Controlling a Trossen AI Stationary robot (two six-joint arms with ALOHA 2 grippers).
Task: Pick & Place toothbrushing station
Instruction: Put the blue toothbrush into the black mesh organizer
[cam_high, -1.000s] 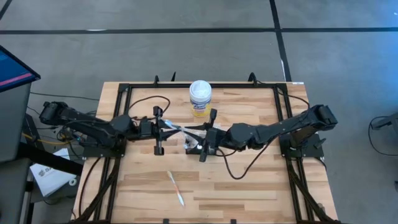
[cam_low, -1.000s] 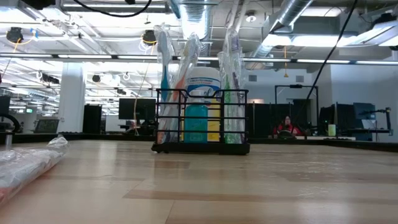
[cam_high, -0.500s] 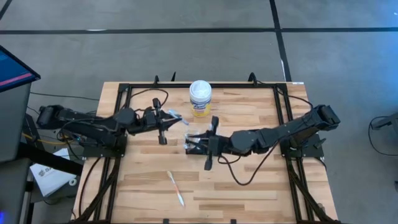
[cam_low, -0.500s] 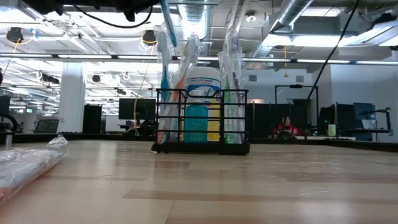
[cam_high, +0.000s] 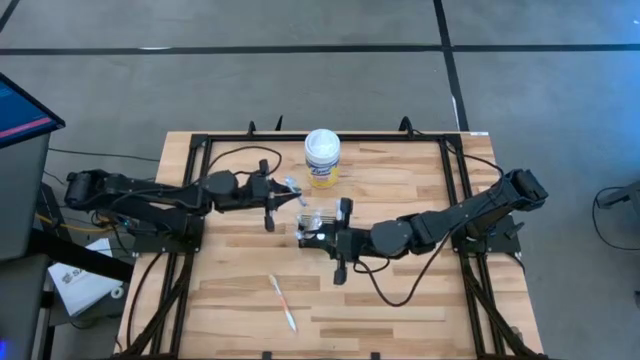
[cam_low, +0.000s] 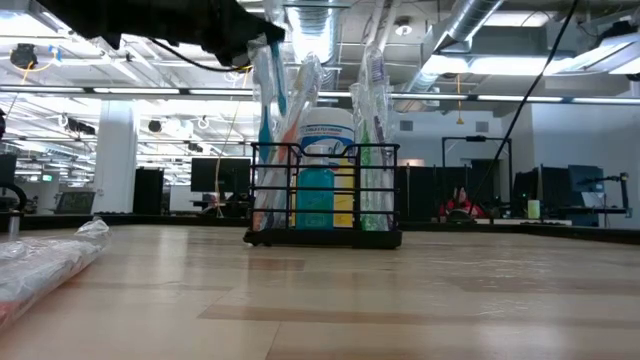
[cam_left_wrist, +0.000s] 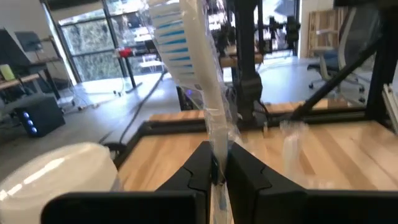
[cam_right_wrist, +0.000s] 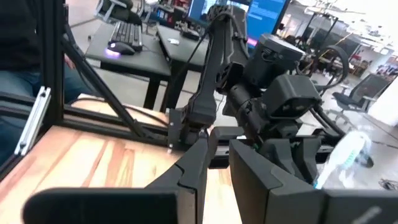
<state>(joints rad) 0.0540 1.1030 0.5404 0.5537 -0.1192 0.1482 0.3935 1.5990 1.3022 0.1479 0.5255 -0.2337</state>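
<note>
Toothbrushing station (cam_high: 313, 228) sitting mid-table, just in front of white canister (cam_high: 322, 158), holding wrapped brushes upright in low view (cam_low: 324, 192). Left gripper (cam_high: 272, 197) hovering left of station, fingers pinched on 1 wrapped toothbrush (cam_left_wrist: 189, 59). Right gripper (cam_high: 341, 243) hovering high beside station's right end, fingers nearly closed, nothing between. 1 more spare toothbrush (cam_high: 281, 302) lying on table (cam_high: 420, 300) near front.

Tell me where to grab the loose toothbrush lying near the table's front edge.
Grip the loose toothbrush at mid-handle, coming straight down from above with the gripper's fingers across its narrow width. It lies flat and diagonal on the table, with bare wood on both sides.
</note>
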